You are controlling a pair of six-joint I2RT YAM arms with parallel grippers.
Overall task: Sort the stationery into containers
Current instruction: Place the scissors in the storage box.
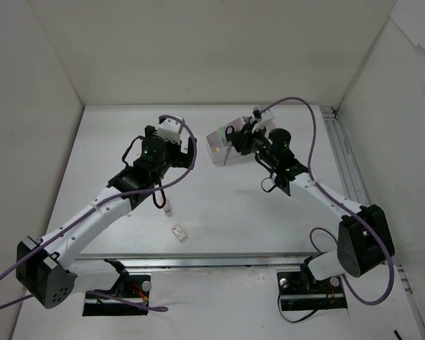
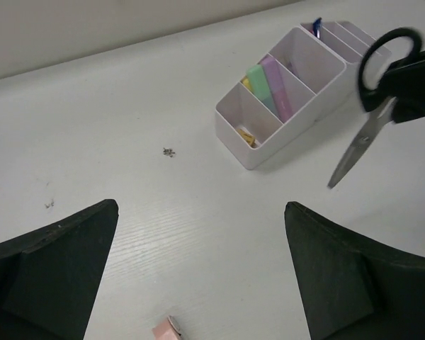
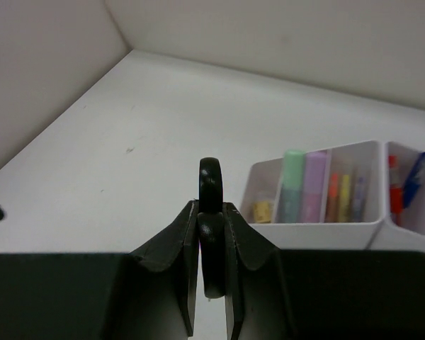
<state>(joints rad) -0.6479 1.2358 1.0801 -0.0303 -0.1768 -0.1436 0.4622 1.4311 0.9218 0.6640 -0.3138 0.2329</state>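
The white and pale-lilac organizer (image 1: 219, 145) stands at the table's far middle. In the left wrist view the organizer (image 2: 290, 92) holds a green and a lilac marker and a small yellow piece. In the right wrist view the organizer (image 3: 319, 223) also holds orange, yellow, red and blue pens. My right gripper (image 3: 211, 205) is shut on the black handle of the scissors (image 3: 210, 177), just beside the organizer (image 1: 242, 138). The scissors (image 2: 372, 127) hang blades down above the table. My left gripper (image 2: 201, 207) is open and empty, left of the organizer (image 1: 177, 138).
A pale eraser (image 1: 178, 233) and another small pale piece (image 1: 169, 208) lie on the table in front of the left arm. A pinkish eraser (image 2: 164, 331) shows at the bottom edge of the left wrist view. White walls enclose the table on three sides.
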